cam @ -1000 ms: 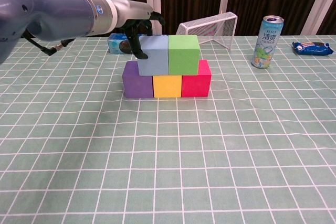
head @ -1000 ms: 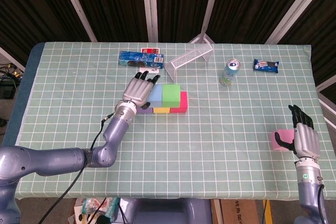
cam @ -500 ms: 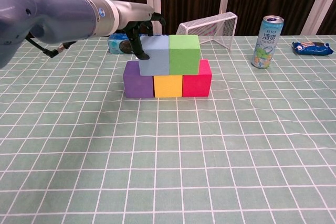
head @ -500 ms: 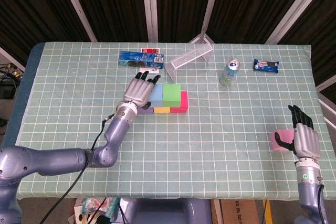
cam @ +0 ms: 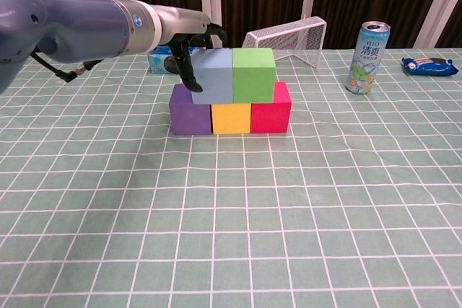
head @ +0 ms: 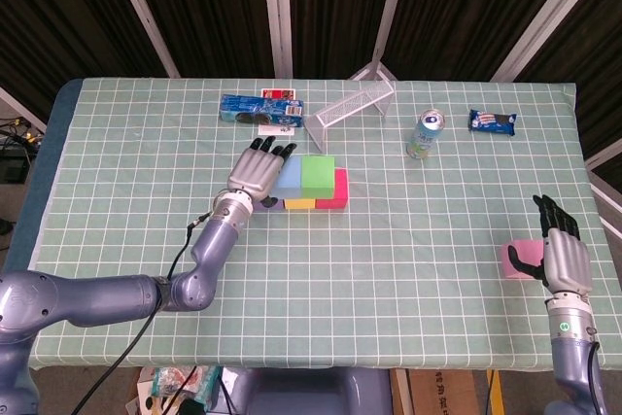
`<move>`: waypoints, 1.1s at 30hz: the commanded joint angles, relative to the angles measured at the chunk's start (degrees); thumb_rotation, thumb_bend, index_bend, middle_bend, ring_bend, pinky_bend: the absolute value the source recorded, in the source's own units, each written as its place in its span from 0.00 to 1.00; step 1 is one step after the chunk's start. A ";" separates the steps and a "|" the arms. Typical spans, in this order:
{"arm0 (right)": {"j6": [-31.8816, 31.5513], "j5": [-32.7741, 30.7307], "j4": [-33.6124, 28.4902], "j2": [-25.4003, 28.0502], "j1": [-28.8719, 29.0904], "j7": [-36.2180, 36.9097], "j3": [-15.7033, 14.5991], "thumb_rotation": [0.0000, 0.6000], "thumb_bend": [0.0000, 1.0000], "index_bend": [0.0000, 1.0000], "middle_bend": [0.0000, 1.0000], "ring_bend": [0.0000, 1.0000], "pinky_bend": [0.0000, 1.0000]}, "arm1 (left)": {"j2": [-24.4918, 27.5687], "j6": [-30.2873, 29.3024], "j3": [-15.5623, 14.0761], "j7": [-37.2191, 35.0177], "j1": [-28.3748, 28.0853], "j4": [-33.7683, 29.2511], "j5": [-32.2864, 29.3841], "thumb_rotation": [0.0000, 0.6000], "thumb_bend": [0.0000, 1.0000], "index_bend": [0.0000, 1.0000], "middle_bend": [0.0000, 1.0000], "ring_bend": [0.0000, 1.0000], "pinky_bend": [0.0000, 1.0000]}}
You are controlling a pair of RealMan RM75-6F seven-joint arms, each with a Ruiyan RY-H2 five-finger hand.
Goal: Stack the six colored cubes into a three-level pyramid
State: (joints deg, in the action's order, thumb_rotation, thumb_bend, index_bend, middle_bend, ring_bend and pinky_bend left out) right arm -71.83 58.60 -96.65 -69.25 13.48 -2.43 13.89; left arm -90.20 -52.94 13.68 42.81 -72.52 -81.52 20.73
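Purple [cam: 189, 110], yellow [cam: 231, 118] and red [cam: 270, 110] cubes form a row on the table. On top of them sit a light-blue cube [cam: 214, 77] and a green cube [cam: 253, 75], side by side and touching. My left hand [cam: 189, 52] grips the light-blue cube from its left side, thumb on the front left edge and fingers curled over the back; the same hand [head: 260, 170] shows from above in the head view. A pink cube [head: 517, 259] lies at the table's right edge. Just to its right my right hand [head: 564, 255] stands with fingers spread, holding nothing.
A drink can [cam: 367, 57] stands at the back right, with a blue snack packet [cam: 431, 67] beyond it. A small toy goal stands behind the stack. A blue biscuit packet [head: 258, 109] lies at the back left, behind my left hand.
My left hand has shifted slightly on the light-blue cube, its thumb sliding lower along the left edge. The cube stays in place. The right hand has not moved.
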 commanded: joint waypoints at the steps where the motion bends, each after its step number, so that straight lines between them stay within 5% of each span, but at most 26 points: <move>1: 0.02 -0.02 -0.01 0.01 0.00 0.01 -0.01 1.00 0.38 0.00 0.00 0.00 0.00 | 0.20 -0.23 0.07 -0.17 0.12 -0.25 0.24 1.00 0.25 0.00 0.11 0.01 0.10; 18: 0.01 0.23 0.13 0.09 0.04 -0.36 -0.25 1.00 0.38 0.00 0.00 0.00 0.00 | 6.82 -5.69 -0.03 -3.11 4.64 -9.93 3.19 1.00 0.16 0.00 0.03 0.00 0.08; 33: -0.74 1.05 0.09 0.07 -0.01 -2.20 -0.92 1.00 0.38 0.00 0.00 0.00 0.00 | 18.70 -23.36 -6.87 -13.97 22.01 -31.34 24.35 1.00 0.16 0.00 0.03 0.00 0.07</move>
State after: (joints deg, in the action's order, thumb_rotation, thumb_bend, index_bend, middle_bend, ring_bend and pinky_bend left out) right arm -72.53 59.66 -96.53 -69.17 13.47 -4.55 13.01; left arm -73.35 -73.62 8.93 31.29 -53.68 -110.24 41.67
